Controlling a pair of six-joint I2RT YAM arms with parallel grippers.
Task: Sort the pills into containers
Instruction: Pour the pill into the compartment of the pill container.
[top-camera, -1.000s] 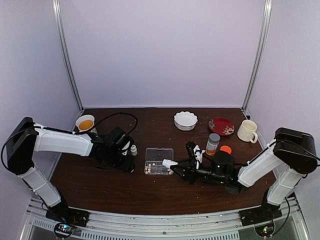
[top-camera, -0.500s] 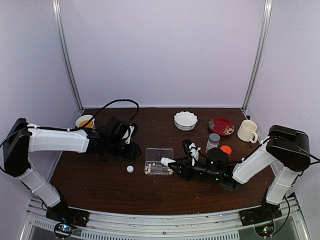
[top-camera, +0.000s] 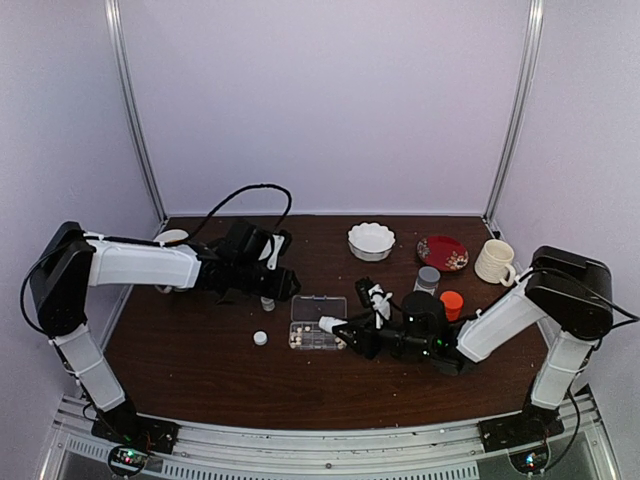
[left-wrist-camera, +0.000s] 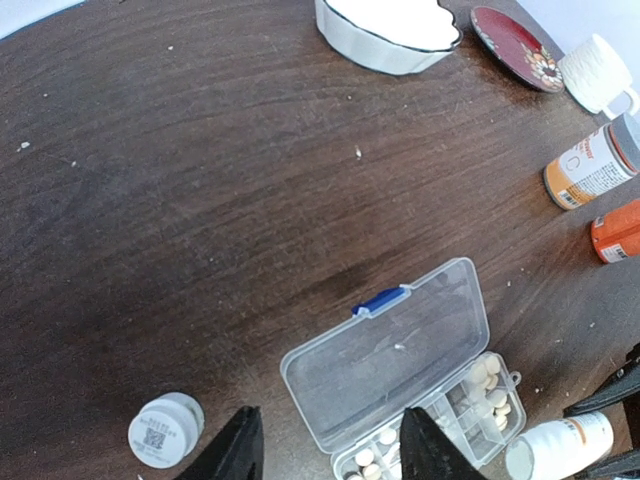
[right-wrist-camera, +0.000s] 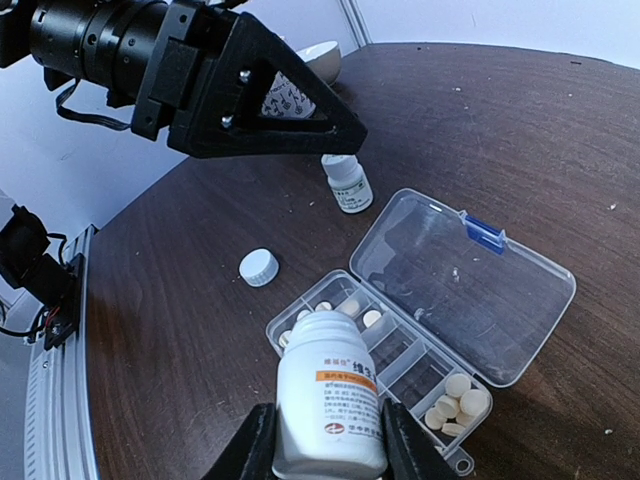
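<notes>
Right wrist: right end effector (right-wrist-camera: 325, 450) clamps a white bottle (right-wrist-camera: 328, 385); left end effector (left-wrist-camera: 330, 450) spread, gripping nothing.

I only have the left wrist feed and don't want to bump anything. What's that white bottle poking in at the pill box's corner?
Observer: The right claw is shut on that white bottle, its neck toward the pill box.
Operator: Anything loose near my arm that I can't see?
Observer: Yes, a white cap lies on the table, nearer the arm bases than the small bottle in your view.
</notes>
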